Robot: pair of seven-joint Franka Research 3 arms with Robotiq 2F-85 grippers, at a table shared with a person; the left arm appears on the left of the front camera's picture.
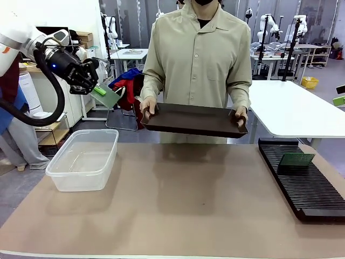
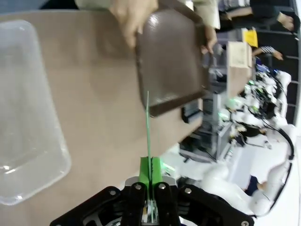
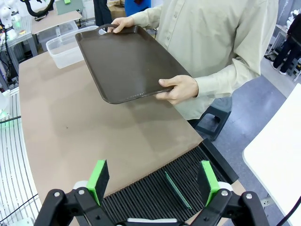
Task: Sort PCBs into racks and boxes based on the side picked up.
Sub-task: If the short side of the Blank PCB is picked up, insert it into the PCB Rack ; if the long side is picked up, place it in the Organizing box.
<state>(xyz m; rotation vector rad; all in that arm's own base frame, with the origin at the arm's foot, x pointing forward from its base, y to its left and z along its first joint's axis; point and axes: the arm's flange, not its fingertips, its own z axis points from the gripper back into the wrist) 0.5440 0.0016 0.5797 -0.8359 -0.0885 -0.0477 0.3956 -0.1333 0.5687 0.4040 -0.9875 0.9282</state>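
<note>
Now thin flat green PCB (image 1: 109, 96) pinched in L tool (image 1: 96, 86), above clear tub (image 1: 83, 159).

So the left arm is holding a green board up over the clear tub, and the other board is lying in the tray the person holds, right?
Not quite. The other board stands in the black rack, as the front view shows; the tray carries nothing. The left gripper does hold a green board above the clear tub.

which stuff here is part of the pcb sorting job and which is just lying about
Part of the job:
- PCB clamped in the left hand
- PCB standing in the rack
- clear box
- dark tray, held by the person

Just about:
- white table
- yellow bin
</note>
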